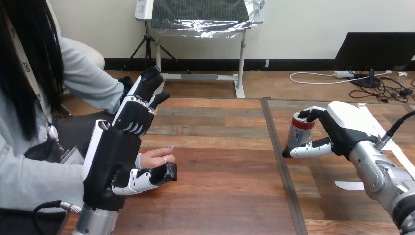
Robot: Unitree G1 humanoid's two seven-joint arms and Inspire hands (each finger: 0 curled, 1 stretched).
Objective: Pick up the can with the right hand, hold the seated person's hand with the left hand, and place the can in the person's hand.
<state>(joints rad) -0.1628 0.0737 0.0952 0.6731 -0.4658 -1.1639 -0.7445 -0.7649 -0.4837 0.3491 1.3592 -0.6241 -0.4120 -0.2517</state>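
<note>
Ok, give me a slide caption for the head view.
Right hand curled round the can; left hand open beside the person's hand on the wooden table.

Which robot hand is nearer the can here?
Right. The right hand is curled round the can; the left hand is far off at the view's left, beside the person's hand.

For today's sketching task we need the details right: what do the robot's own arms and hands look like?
The left hand and right hand are black with white shells on their backs and black-and-white jointed fingers. The left forearm and right forearm are silver metal. A black cable loops by the left forearm; another cable leaves the right wrist.
</note>
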